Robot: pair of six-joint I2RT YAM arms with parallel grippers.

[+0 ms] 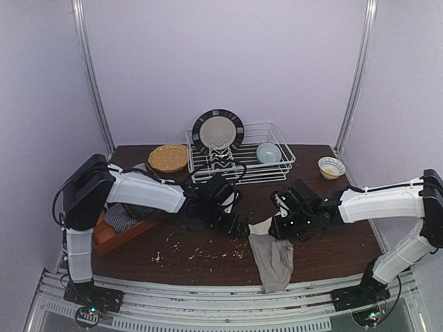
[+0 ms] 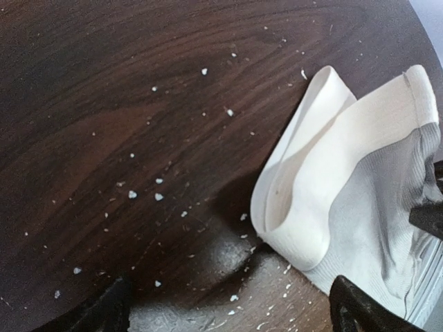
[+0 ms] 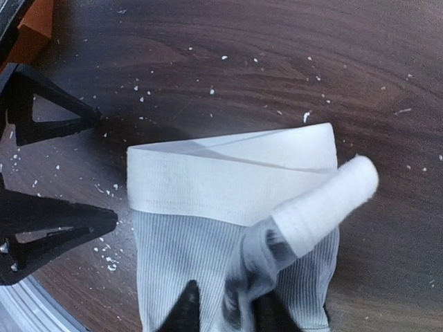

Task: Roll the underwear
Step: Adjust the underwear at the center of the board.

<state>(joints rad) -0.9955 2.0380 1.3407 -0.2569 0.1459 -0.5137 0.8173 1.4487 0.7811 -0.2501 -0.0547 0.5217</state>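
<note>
A grey-beige ribbed underwear (image 1: 272, 257) with a white waistband (image 3: 228, 176) lies at the front middle of the table, its lower end hanging over the front edge. My right gripper (image 3: 227, 312) is shut on a raised fold of it just below the waistband, which stands up (image 3: 325, 200). My left gripper (image 2: 232, 319) is open and empty, low over bare wood just left of the waistband (image 2: 311, 180). Its black fingers (image 3: 48, 235) show at the left of the right wrist view. A dark striped garment (image 1: 123, 217) lies in an orange-brown box (image 1: 114, 236) at the left.
A white wire dish rack (image 1: 277, 166) at the back holds a dark-rimmed plate (image 1: 218, 131) and a pale bowl (image 1: 268, 152). A tan dish (image 1: 168, 158) sits to its left, and a small patterned bowl (image 1: 331, 167) to its right. White crumbs (image 1: 201, 252) are scattered over the dark wooden table.
</note>
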